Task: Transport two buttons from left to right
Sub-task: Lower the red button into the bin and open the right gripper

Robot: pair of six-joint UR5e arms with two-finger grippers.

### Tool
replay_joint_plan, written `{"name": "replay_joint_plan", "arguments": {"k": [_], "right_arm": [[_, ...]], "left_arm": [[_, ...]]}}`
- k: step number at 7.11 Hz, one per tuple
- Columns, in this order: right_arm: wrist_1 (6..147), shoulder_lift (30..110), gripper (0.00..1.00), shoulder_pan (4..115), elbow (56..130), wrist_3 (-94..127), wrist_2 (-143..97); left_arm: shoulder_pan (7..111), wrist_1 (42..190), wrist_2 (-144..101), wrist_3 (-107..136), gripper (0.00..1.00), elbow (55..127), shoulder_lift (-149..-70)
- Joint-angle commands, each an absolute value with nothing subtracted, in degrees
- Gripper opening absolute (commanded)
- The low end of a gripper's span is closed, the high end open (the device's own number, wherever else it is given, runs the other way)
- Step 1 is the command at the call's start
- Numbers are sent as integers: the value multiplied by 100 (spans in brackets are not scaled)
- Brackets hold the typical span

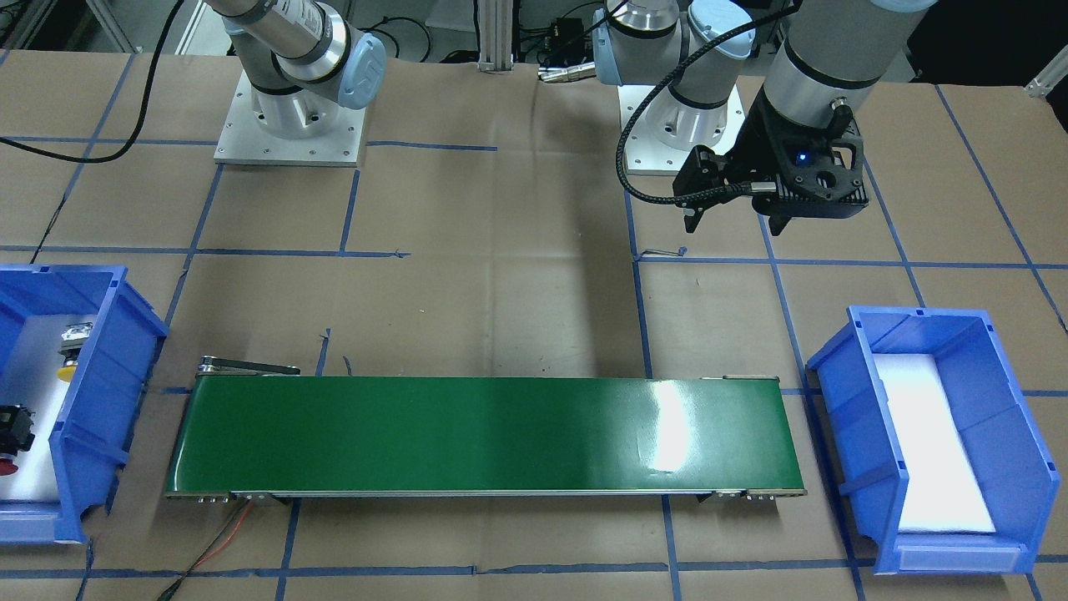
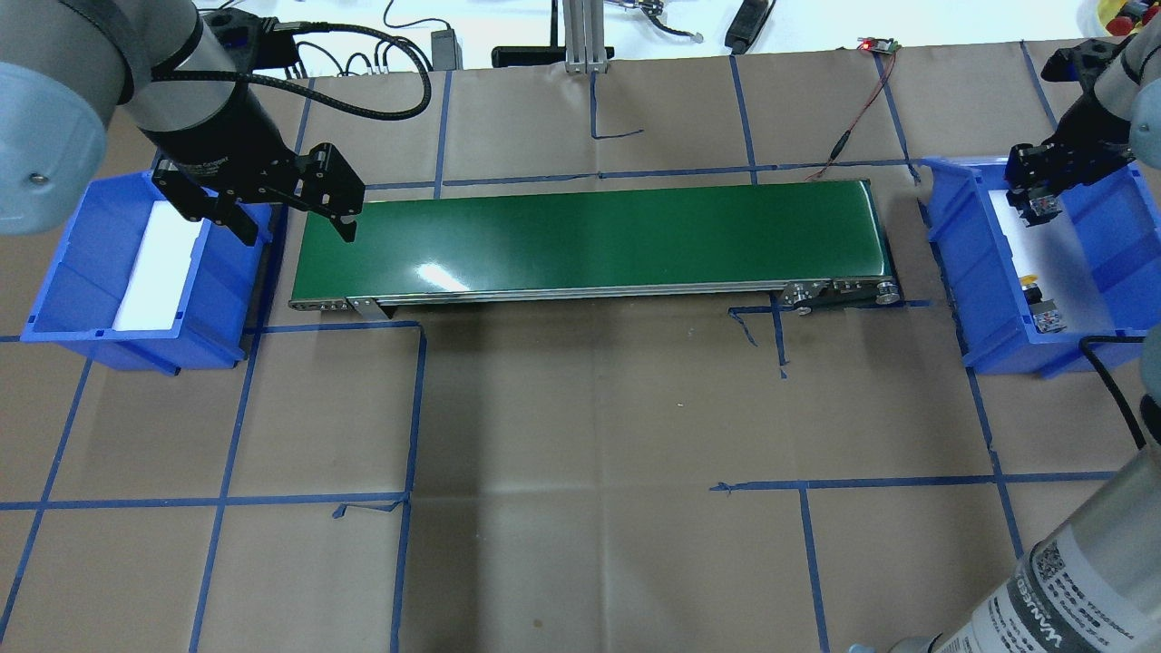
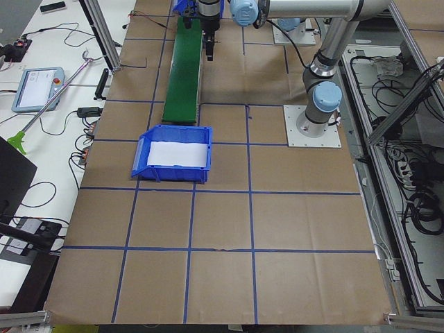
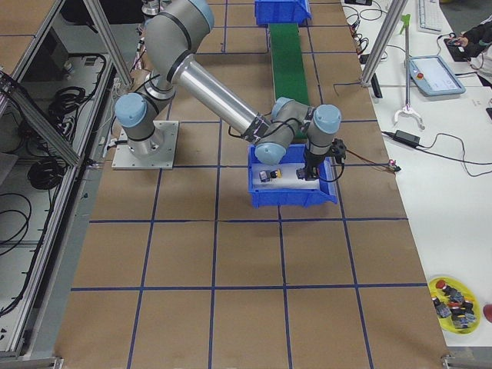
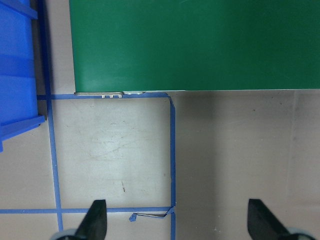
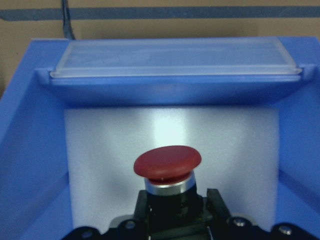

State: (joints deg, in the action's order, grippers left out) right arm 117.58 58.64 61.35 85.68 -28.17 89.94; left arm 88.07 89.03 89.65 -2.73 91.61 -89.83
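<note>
Right wrist-mounted view has the red button [image 6: 167, 162] right at the lens: red mushroom cap, silver ring, black collar. The right gripper [image 6: 178, 201] has its jaws clamped on that collar, one finger on each side. It sits low inside the right bin [image 2: 975, 272], over the bin's white liner [image 6: 170, 125]. Whether the button's base touches the liner cannot be told.

The yellow button [image 2: 1039, 304] lies on its side in the same bin, nearer the robot and apart from the red one.

The left gripper [image 2: 295, 231] hangs above the paper-covered surface [image 2: 590, 408], at the end of the green conveyor belt [image 2: 590, 236] nearest the left bin [image 2: 54, 299]. Its jaws are spread wide and hold nothing. That blue bin has only a white liner in it.

Small lettering on the left wrist and a printed label with a code on the right arm's tube are both too small to read.
</note>
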Motion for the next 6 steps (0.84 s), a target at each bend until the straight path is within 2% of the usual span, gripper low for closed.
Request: {"name": "replay_joint_plan", "arguments": {"k": [1, 2, 6], "right_arm": [[11777, 5827, 32, 6117, 8683, -2804, 9070], [11769, 5818, 99, 6126, 8684, -2778, 9079], [11594, 6098, 99, 6135, 8404, -2751, 9157]], "left_arm": [[8807, 8903, 8965, -272, 100, 9158, -8982], [8807, 8903, 8965, -272, 100, 9158, -8982], [8807, 8903, 8956, -272, 100, 9158, -8982]]}}
